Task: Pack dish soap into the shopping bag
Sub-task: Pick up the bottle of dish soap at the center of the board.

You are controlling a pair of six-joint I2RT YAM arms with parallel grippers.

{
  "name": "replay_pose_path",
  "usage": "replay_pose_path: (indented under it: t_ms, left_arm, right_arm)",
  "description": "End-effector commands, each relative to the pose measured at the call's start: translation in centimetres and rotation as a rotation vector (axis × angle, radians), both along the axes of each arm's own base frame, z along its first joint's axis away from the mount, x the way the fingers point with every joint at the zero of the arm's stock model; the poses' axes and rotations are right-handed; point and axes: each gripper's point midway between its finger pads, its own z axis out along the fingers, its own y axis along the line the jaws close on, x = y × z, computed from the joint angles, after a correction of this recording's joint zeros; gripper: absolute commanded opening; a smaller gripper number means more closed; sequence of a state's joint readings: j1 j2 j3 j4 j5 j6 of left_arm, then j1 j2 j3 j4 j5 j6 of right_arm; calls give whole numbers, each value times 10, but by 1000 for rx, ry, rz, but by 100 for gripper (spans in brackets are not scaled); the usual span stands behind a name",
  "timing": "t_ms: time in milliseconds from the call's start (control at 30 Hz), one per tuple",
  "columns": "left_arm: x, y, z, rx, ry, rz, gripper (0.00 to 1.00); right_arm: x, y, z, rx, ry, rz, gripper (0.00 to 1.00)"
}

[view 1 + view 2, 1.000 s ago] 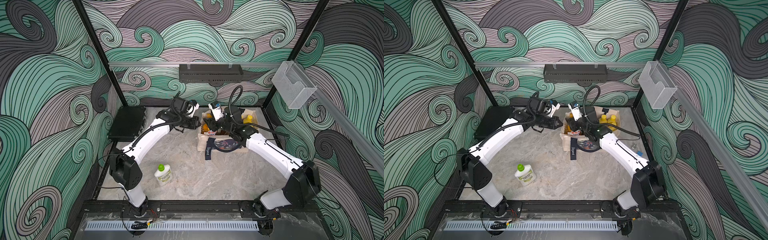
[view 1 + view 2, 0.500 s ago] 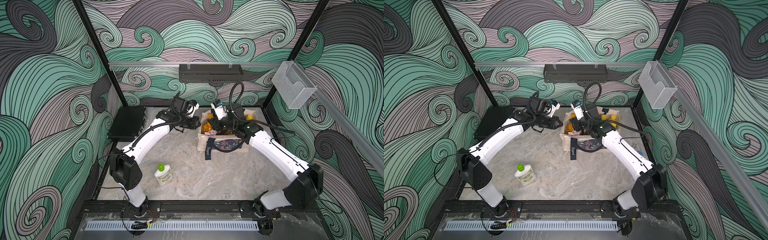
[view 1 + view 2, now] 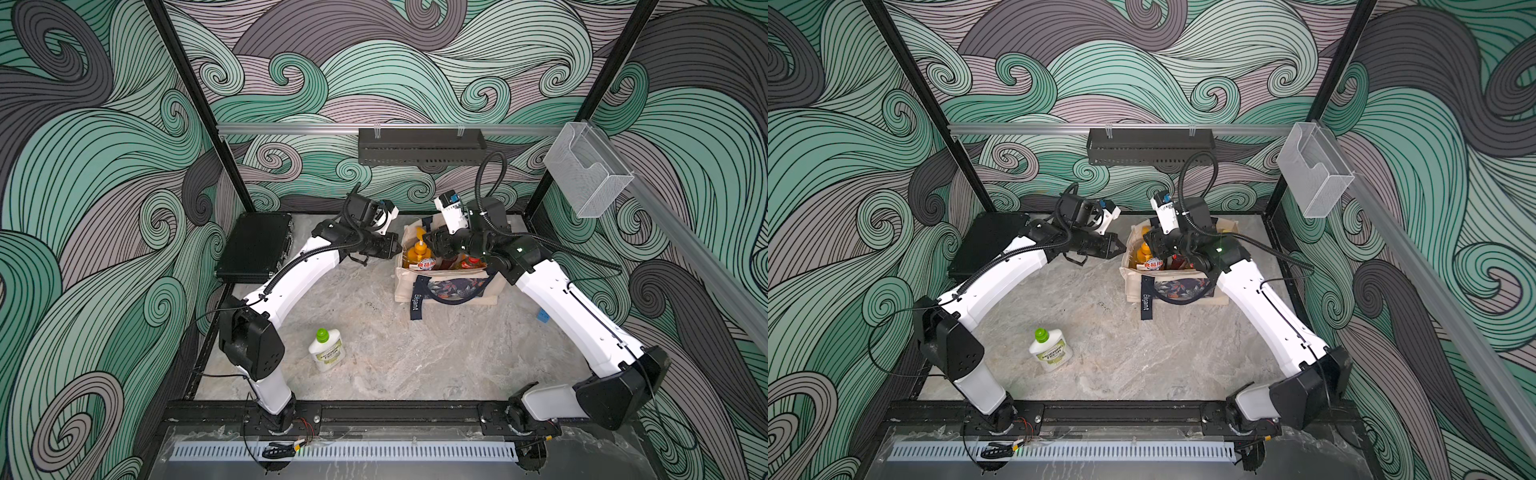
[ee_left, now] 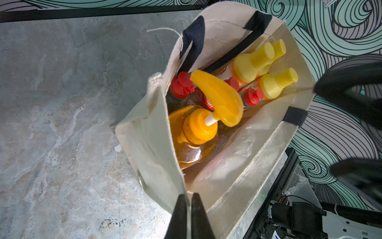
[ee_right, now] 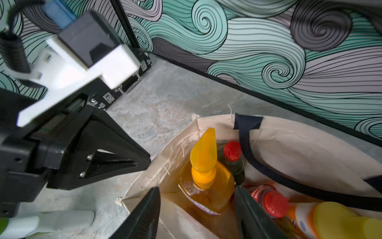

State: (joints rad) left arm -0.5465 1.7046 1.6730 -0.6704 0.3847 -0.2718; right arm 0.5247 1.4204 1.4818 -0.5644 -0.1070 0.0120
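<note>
Logging from the largest item down. Table, grey marbled, carries one black hard case at the back left, with no writing legible on it. One shopping bag stands open at the back right. Its single navy tag reads "Elegant".

Dish soap count is eight bottles: seven inside the bag, one outside.
- One tall orange pump bottle, in the bag. Its label has a red banner with Chinese characters.
- Three orange yellow-capped bottles, in the bag, lettering unreadable.
- Three red-capped bottles, in the bag. One shows "RAFT" on a red label.
- One white green-capped bottle, lying on the table near the left arm's base, well apart from the bag. Its label appears to read "Morning Fresh".

Left gripper: jaws clenched on the bag's rim, at the end nearest the pump bottle.

Right gripper: jaws released and spread above the bag mouth, over the pump bottle — holding nothing.
</note>
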Motion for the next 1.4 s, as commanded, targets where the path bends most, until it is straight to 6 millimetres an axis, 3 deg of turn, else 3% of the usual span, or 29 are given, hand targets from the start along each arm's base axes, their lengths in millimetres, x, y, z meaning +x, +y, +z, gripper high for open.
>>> replay_pose_path:
  t_ms: [0, 100, 267, 333, 467, 667, 767, 867, 933, 1167, 1367]
  left_arm:
    - [2, 3, 8, 3, -9, -2, 21]
    - [1, 8, 19, 1, -25, 1, 28]
    - [4, 36, 57, -20, -96, 57, 50]
    - [5, 53, 69, -16, -121, 89, 61]
    - [12, 99, 77, -14, -118, 192, 70]
    - [20, 172, 72, -18, -120, 363, 88]
    - [20, 195, 65, -20, -104, 417, 91]
    - [26, 216, 55, -49, -74, 479, 92]
    - [22, 225, 61, -83, -86, 506, 92]
    - [7, 260, 41, -73, -50, 605, 94]
    - [-21, 289, 22, -35, -52, 718, 96]
  right_arm:
    - [-11, 8, -24, -22, 88, 28, 61]
    - [-9, 4, -17, -23, 60, 8, 62]
    - [-21, -5, 10, -30, -6, 30, 66]
    - [-33, -4, 12, -37, -14, 83, 67]
    - [-69, 12, 15, -45, -51, 240, 68]
    - [-149, 64, 19, 7, -81, 577, 69]
    - [-189, 94, 14, 58, -74, 750, 70]
    - [-218, 122, -1, 52, -75, 861, 69]
    - [-228, 138, -15, 39, -82, 897, 69]
    - [-251, 196, -48, 80, -115, 1012, 68]
    - [-241, 231, -66, 109, -145, 1014, 67]
